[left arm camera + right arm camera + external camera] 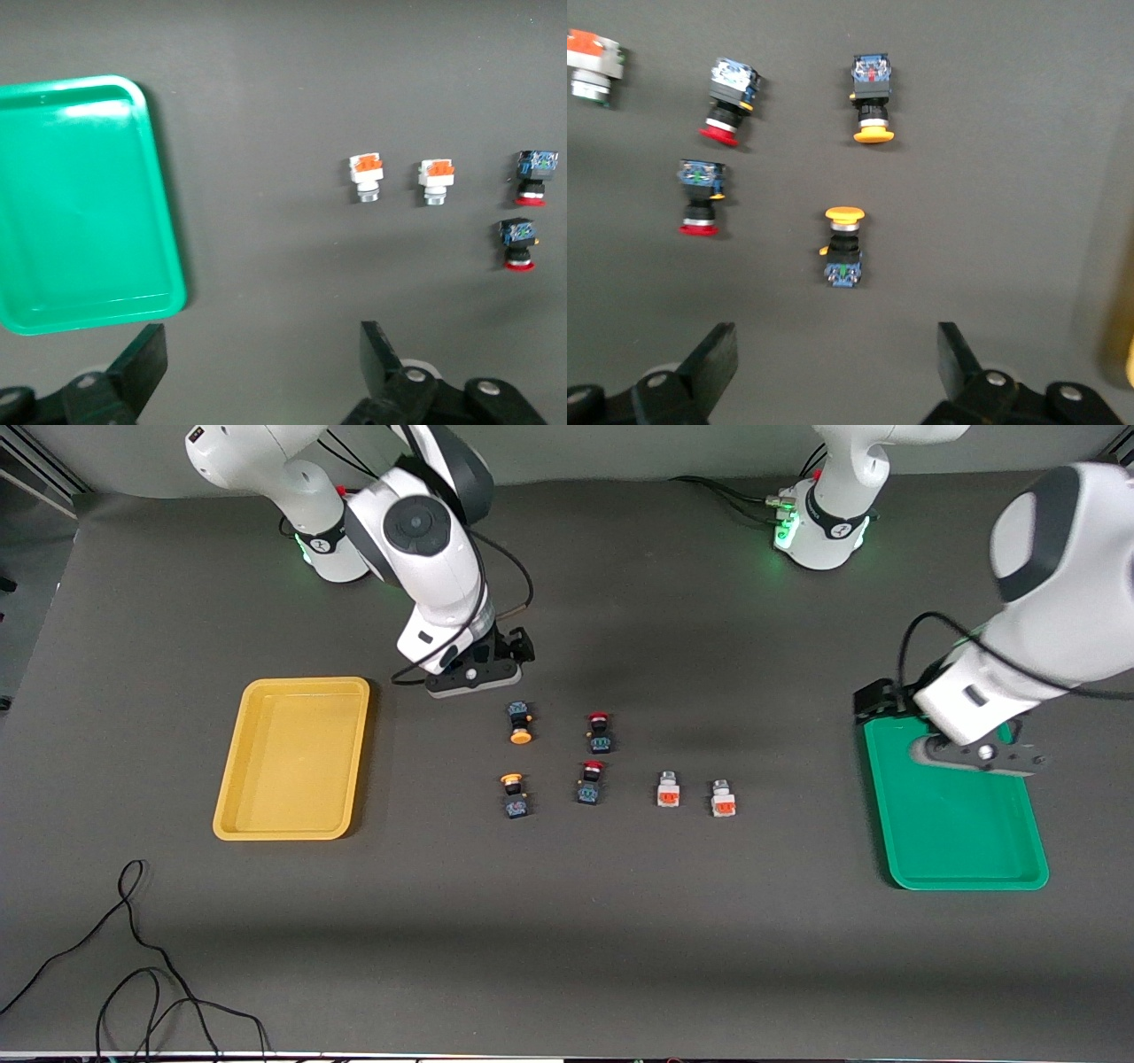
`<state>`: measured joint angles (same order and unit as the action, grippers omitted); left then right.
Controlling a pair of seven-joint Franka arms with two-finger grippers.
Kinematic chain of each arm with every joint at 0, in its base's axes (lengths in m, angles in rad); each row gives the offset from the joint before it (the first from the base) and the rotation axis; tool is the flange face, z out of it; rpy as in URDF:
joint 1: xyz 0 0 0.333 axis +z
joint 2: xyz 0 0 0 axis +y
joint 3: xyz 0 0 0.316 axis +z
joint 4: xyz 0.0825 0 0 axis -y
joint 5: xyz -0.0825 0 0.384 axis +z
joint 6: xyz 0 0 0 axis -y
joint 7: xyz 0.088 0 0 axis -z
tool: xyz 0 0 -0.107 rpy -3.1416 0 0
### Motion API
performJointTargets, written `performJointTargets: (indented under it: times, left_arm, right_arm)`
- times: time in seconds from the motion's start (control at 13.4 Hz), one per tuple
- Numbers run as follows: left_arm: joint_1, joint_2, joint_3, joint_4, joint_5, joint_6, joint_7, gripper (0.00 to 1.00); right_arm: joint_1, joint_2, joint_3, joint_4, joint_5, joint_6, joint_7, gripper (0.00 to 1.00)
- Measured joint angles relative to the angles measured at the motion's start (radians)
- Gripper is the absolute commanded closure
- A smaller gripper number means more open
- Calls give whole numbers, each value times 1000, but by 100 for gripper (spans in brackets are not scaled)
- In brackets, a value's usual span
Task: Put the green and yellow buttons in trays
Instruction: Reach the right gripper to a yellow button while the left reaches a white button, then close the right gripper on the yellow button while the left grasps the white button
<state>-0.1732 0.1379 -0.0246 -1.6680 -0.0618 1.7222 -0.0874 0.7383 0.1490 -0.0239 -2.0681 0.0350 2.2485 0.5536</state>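
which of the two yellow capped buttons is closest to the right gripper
The dark-bodied push button with the round yellow cap lying farther from the front camera, just below the right gripper; its twin lies nearer the camera.

Green tray corner hidden under the left arm, yellow tray cut off, possibly blurred, at the right wrist view's edge

No readable text anywhere I look.
I can make out a small dark emblem on each of my bases, but it is too small for me to read; the buttons, trays and table show me no letters, numbers or labels.
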Motion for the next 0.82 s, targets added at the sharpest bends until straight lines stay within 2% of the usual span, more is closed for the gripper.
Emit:
performJointTargets:
  times: [0.22, 0.45, 0.67, 0.75, 0.82]
  left_arm:
    - [-63, 75, -1, -1, 0, 78, -91, 3]
    - [-87, 157, -2, -5, 0, 144, -111, 3]
    - [-88, 220, -1, -46, 0, 267, -112, 3]
    - [-91, 235, -1, -69, 0, 318, -116, 3]
    - [-96, 252, -2, -93, 0, 370, -128, 3]
  right_arm:
    - [0, 87, -1, -78, 0, 171, 1, 0]
    - [0, 216, -1, -81, 0, 316, 14, 0]
    - [2, 318, -1, -76, 0, 424, 53, 0]
    - [8, 337, 0, -72, 0, 440, 68, 2]
    - [19, 349, 0, -65, 0, 444, 82, 16]
